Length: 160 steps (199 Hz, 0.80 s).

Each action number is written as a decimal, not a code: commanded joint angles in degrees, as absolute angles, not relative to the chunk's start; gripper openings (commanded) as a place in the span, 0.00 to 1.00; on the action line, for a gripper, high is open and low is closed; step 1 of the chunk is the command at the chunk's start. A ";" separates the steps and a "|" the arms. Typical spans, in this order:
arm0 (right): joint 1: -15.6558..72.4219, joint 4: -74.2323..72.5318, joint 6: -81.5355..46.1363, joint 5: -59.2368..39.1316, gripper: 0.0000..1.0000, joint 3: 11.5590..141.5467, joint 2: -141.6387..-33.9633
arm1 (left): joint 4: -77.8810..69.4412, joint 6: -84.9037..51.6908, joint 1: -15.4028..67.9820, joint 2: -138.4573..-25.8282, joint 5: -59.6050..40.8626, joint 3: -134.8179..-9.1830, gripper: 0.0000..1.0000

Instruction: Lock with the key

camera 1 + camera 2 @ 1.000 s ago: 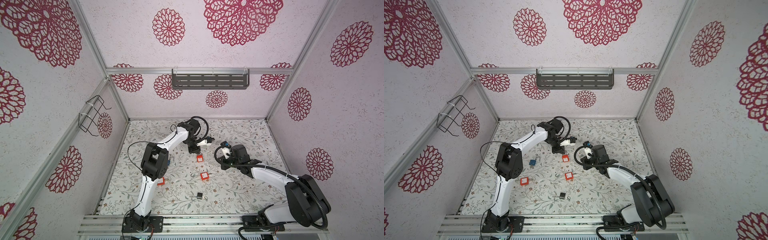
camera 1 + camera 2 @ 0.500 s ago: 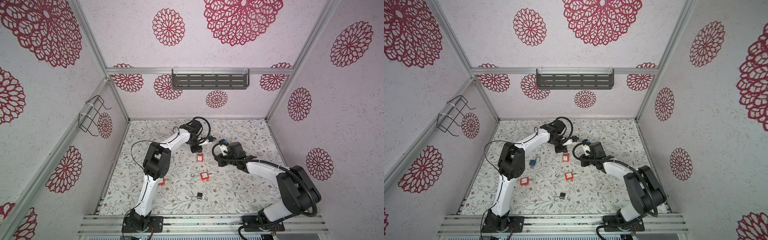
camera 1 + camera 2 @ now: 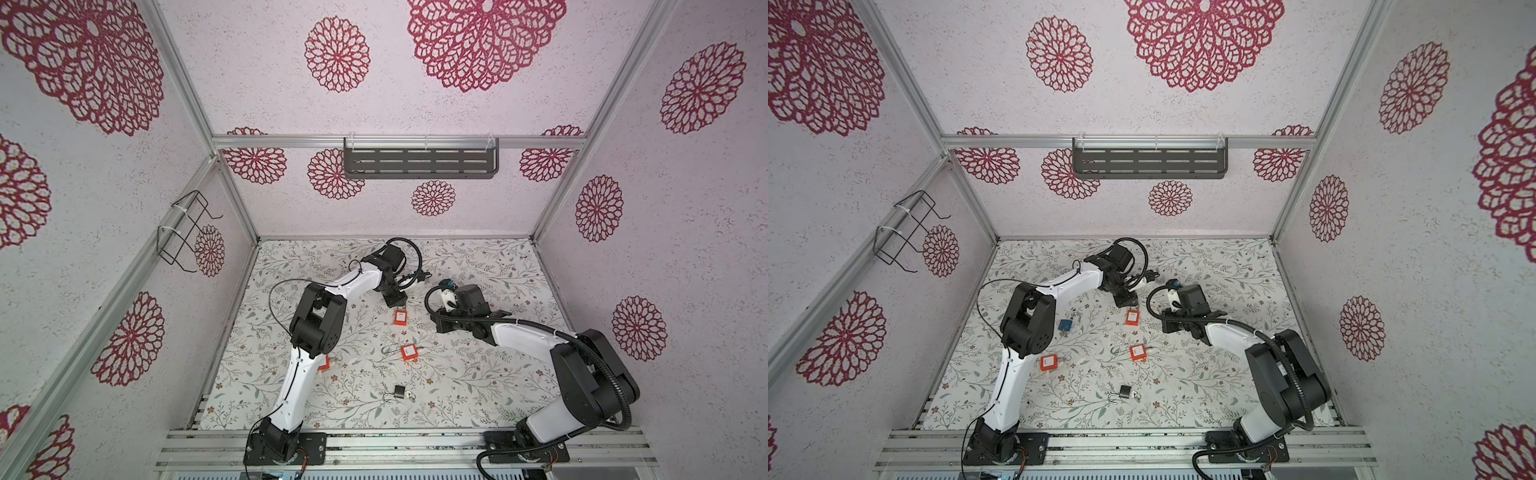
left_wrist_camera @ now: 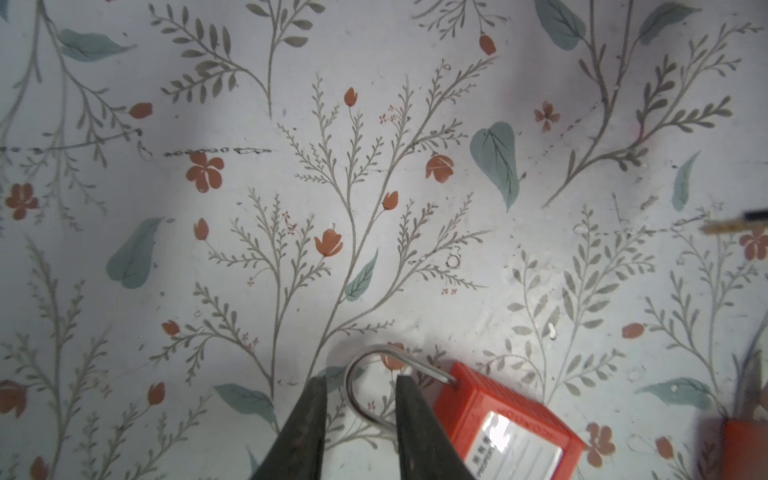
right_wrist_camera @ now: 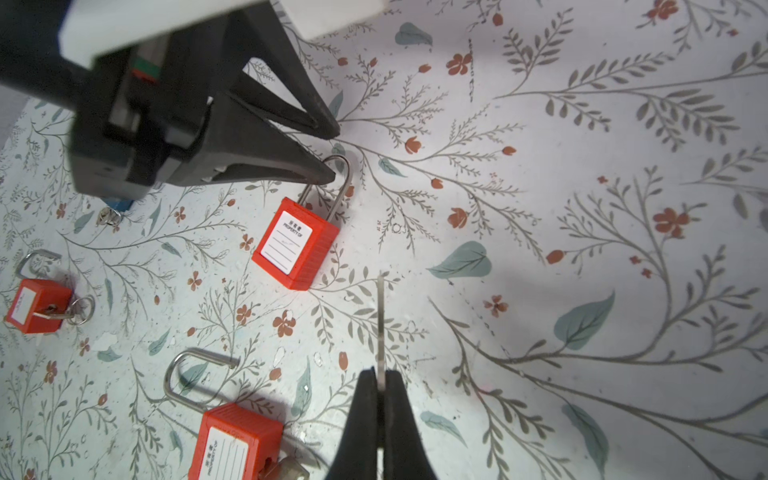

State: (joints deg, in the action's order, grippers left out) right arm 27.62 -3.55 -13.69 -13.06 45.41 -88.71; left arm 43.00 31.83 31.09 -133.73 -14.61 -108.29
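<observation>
- Since a second ago the right arm has shifted only slightly toward the middle of the surface (image 3: 498, 270), bringing its wrist a little nearer the left arm's. The padlocks lie where they lay.
- In both top views the left arm is bent sharply at the elbow. Its left end effector (image 3: 396, 303) is tipped down just behind the red padlock (image 3: 400, 318) (too small here to read the jaws).
- The right arm lies low and long, with the right end effector (image 3: 435, 326) pointing left, near that padlock. The key cannot be made out in these views.
- In a top view the left arm covers most of the third red padlock (image 3: 324, 365). The blue padlock (image 3: 1065, 325) shows in a top view, just beside the left elbow.
- A second red padlock (image 3: 408, 352) and a black padlock (image 3: 399, 390) lie nearer the front rail.
- Left wrist view: the jaws stand partly apart, straddling one leg of the shackle (image 4: 353, 374) without pinching it.
- The shackle's far end passes behind a finger, so I cannot tell whether it is latched. The lock's body is cut off by the frame edge.
- A blurred sliver (image 4: 731, 224) pokes in at the side (too soft to name).
- Right wrist view: the right end effector's jaws are pressed together on the key (image 5: 380, 316), seen edge-on as a thin blade. Its tip is near the red padlock's body but apart from it.
- The left end effector's housing hides most of the blue padlock (only a corner shows).
</observation>
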 commanded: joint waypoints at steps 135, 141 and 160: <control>34.92 8.80 -14.81 -2.07 0.00 61.57 -101.71 | 13.21 12.00 21.99 -95.51 -15.68 -76.15 0.50; 35.00 9.71 -14.78 -1.76 0.00 62.45 -102.53 | 13.94 10.67 21.76 -94.37 -15.04 -75.36 0.50; 35.57 11.45 -14.81 -0.64 0.00 64.34 -104.37 | 17.49 8.11 21.12 -90.59 -14.27 -73.97 0.49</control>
State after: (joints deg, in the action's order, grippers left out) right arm 34.81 7.70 -14.66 -3.33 61.28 -103.26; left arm 16.14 12.67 21.87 -94.63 -14.79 -75.83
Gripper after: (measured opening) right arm 0.055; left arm 0.496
